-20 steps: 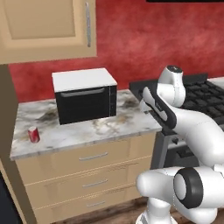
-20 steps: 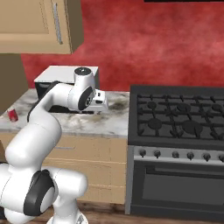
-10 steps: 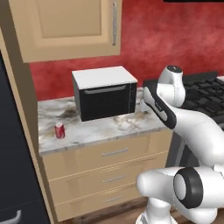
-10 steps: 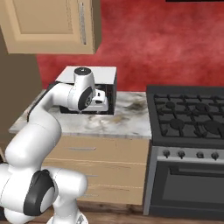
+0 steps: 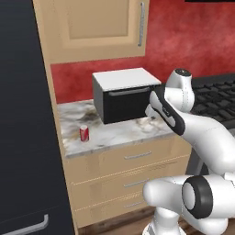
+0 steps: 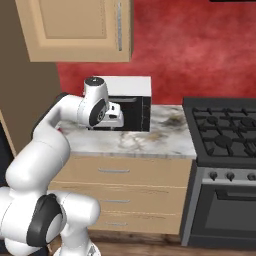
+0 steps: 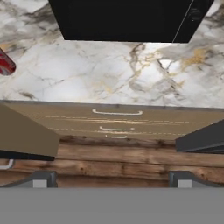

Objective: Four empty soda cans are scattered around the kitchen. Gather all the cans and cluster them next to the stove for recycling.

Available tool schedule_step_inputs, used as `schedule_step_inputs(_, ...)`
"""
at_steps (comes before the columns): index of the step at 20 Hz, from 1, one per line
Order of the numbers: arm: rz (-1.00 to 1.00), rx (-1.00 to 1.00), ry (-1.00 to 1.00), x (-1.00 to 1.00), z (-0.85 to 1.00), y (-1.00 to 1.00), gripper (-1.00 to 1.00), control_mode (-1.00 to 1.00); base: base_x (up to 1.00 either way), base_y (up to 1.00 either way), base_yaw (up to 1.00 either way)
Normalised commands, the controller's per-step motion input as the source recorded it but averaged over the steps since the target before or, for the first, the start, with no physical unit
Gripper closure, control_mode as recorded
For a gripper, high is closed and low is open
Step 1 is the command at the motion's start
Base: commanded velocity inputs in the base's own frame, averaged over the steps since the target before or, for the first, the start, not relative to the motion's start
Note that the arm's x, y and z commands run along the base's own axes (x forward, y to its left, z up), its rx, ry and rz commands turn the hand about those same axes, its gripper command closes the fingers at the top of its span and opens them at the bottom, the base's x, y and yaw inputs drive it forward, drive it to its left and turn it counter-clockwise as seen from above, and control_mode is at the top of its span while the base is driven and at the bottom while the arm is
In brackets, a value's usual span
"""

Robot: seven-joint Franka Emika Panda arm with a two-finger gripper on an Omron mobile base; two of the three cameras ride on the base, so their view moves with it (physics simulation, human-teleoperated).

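Left base view: the marble counter (image 5: 114, 133) runs from a tall dark panel (image 5: 23, 119) on the left to the stove (image 5: 215, 98) on the right, and the strip of counter in front of the microwave (image 5: 124, 94) lies open. One red soda can (image 5: 84, 133) stands upright near the counter's front left edge, well apart from the microwave and far from the stove. The gripper (image 5: 151, 110) sits at the microwave's right front corner, well to the right of the can; from here I cannot tell how its fingers stand.

Right base view: the gripper (image 6: 114, 114) hangs in front of the microwave (image 6: 131, 102), above the counter (image 6: 145, 142). The stove (image 6: 225, 135) adjoins the counter's right end. A wall cabinet (image 6: 75, 30) hangs overhead against the red wall (image 6: 190, 50).

Hand view: the fingertips (image 7: 40, 180) stand wide apart with nothing between them. The soda can (image 7: 5, 63) shows at the left edge, on the marble, well off to the side of the fingers. Drawer fronts (image 7: 116, 124) and wooden floor (image 7: 118, 159) lie beneath.
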Motion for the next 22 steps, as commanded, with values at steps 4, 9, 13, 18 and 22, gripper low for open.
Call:
schedule_step_inputs(4,0.00,0.00,0.00,0.00,0.00,0.00,-1.00,1.00,-0.02,0.48,-0.03)
schedule_step_inputs(9,0.00,0.00,0.00,0.00,0.00,0.00,-1.00,1.00,-0.01,0.38,-0.01)
schedule_step_inputs(13,0.00,0.00,0.00,0.00,0.00,0.00,-1.00,1.00,0.00,0.05,0.00)
schedule_step_inputs(18,0.00,0.00,0.00,0.00,0.00,0.00,-1.00,1.00,0.00,0.00,0.00)
schedule_step_inputs(22,0.00,0.00,0.00,0.00,0.00,0.00,-1.00,1.00,0.00,0.00,0.00)
